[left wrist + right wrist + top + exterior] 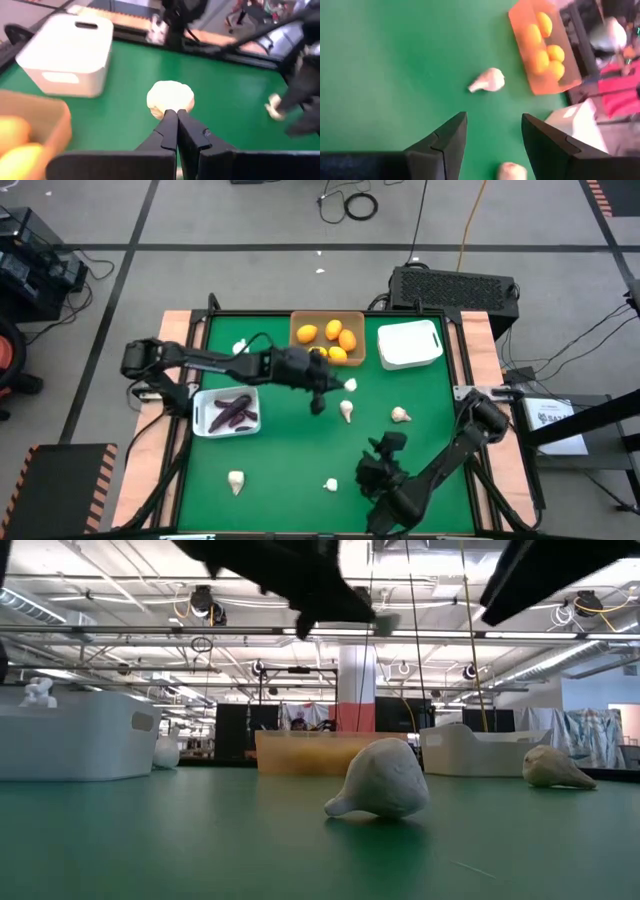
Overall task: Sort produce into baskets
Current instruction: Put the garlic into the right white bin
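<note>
My left gripper (340,383) reaches over the middle of the green table (290,460), just in front of the tan basket (327,340) of orange and yellow fruits. It is shut on a whitish garlic bulb (170,96). My right gripper (388,444) hovers open and empty over the near right part, with loose garlic bulbs (489,80) ahead of it. A white basket (228,412) at the left holds dark purple pieces. Another white basket (410,345) stands at the far right. My left gripper pinches the garlic bulb by its near edge (169,108), only at the free ends of its two fingers. The fingers come about level from the table's left. The bulb sticks out beyond the tips, lifted clear of the table, as the low view (385,623) shows.
Loose garlic bulbs lie on the table at the middle (346,412), right (400,415), near middle (330,484), near left (235,480) and far left (240,345).
</note>
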Available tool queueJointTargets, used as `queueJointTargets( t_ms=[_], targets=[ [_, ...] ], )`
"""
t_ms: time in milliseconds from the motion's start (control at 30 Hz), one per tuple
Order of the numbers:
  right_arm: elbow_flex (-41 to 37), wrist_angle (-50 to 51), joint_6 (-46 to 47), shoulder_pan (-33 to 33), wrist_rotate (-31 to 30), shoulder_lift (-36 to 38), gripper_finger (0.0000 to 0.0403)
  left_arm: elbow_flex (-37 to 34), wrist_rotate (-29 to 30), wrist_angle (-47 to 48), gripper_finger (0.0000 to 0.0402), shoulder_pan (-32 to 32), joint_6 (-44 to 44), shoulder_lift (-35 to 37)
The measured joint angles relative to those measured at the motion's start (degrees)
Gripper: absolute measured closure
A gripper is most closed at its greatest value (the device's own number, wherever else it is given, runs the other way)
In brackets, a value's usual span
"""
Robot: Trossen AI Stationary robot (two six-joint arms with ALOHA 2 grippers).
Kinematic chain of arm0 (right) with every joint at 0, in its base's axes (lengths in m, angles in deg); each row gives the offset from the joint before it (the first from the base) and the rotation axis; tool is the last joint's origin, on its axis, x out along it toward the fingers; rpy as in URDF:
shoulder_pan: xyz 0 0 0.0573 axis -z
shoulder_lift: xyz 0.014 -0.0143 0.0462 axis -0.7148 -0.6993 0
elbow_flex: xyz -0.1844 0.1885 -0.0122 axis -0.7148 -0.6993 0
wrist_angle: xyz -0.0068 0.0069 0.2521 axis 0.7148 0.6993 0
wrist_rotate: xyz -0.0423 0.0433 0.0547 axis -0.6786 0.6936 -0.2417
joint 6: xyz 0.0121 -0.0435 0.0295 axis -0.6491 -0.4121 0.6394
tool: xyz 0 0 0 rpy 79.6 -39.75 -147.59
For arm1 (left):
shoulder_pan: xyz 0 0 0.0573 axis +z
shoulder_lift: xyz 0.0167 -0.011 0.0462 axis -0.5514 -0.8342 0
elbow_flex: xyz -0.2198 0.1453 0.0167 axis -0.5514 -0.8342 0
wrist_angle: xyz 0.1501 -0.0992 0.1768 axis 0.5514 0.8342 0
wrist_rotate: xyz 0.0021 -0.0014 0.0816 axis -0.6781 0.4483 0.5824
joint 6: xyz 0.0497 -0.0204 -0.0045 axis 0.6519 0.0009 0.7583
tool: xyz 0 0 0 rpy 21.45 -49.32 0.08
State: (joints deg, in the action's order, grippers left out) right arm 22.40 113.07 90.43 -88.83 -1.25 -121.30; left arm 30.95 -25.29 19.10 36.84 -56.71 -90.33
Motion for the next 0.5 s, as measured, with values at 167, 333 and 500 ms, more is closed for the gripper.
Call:
queueJointTargets(
  t_ms=[167, 333, 500],
  targets=[
    [-11.01, 2.49, 1.70, 0.53, 0.05, 11.94, 0.0230, 9.65, -3.00, 0.82, 0.0400, 3.57, 0.05, -7.42],
    [-27.32, -0.57, 7.13, 1.14, -0.31, 31.40, 0.0252, 18.63, -4.73, 1.33, 0.0400, 6.80, 0.43, -15.70],
    [-40.42, -6.44, 9.81, 3.10, -1.29, 49.42, 0.0270, 30.08, -7.49, 1.93, 0.0400, 9.74, 0.02, -25.42]
  ],
)
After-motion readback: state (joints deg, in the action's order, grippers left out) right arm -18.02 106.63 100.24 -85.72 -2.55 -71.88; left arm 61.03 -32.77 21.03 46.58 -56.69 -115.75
